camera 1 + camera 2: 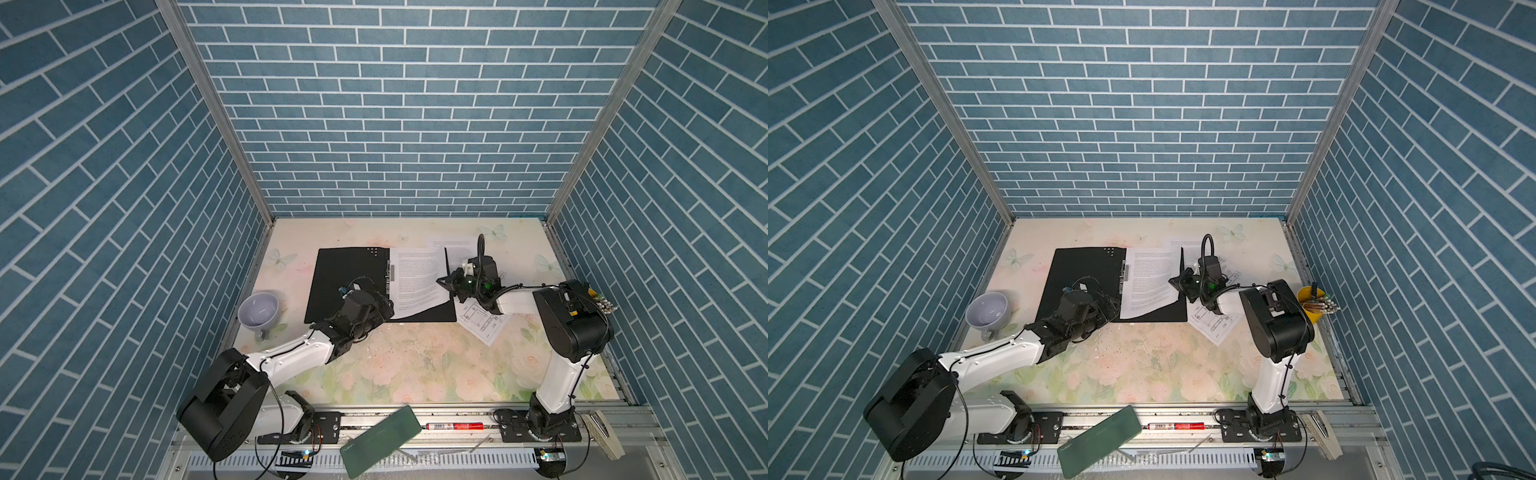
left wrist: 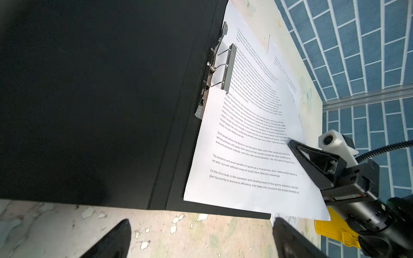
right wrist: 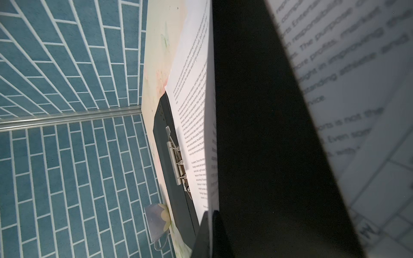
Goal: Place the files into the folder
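Note:
The folder (image 1: 345, 282) (image 1: 1079, 270) lies open at mid-table, black inside up, with its metal clip (image 2: 228, 69) at the spine. One file, a printed text sheet (image 1: 415, 278) (image 2: 245, 134), rests on its right half. My right gripper (image 1: 442, 281) (image 2: 290, 143) (image 3: 211, 214) is shut on that sheet's right edge, which is lifted. A second text sheet (image 1: 453, 245) lies behind the right arm, and a drawing sheet (image 1: 482, 324) lies under it on the table. My left gripper (image 1: 384, 307) (image 2: 201, 225) is open and empty, above the table at the folder's front edge.
A lilac mug (image 1: 258, 309) stands left of the folder by the wall. A yellow pen cup (image 1: 1310, 305) sits at the right wall. On the front rail lie a dark green slab (image 1: 380, 440) and a red marker (image 1: 453, 426). Blue brick walls enclose three sides.

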`<state>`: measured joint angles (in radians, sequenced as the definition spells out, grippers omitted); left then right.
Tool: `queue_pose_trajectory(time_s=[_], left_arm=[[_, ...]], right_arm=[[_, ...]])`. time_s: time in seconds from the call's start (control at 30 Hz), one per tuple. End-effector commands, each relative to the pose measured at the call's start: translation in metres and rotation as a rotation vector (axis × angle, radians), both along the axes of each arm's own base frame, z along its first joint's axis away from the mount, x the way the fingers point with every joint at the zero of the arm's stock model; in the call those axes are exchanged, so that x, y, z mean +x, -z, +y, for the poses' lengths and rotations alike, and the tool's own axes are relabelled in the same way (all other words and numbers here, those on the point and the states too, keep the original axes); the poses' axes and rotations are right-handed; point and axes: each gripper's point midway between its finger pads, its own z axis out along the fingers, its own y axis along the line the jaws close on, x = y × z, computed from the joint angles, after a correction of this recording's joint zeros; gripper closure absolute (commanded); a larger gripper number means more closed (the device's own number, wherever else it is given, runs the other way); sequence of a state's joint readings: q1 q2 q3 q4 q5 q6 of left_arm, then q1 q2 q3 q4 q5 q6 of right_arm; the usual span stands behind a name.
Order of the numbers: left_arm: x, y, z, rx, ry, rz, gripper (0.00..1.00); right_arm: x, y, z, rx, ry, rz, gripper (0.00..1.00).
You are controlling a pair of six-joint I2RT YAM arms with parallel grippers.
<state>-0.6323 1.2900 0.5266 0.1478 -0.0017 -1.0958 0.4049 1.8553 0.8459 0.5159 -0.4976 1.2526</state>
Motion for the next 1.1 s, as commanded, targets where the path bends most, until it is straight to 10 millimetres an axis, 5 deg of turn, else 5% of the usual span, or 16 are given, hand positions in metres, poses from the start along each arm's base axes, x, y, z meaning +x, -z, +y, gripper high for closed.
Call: queue_pose_trajectory(time_s=[0.0, 0.47, 1.07], left_arm=[[-0.001, 0.006, 0.003, 0.009, -0.005, 0.013, 0.0], [-0.001, 0.005, 0.003, 0.035, 0.007, 0.026, 0.0], [0.007, -0.014, -0.018, 0.119, 0.082, 0.01, 0.0]], right_arm=[[-0.005, 0.007, -0.003, -0.017, 0.011, 0.018, 0.81], [-0.009, 0.01, -0.018, -0.137, -0.002, 0.032, 0.55], [-0.022, -0.022, -0.07, -0.415, -0.031, -0.008, 0.41]])
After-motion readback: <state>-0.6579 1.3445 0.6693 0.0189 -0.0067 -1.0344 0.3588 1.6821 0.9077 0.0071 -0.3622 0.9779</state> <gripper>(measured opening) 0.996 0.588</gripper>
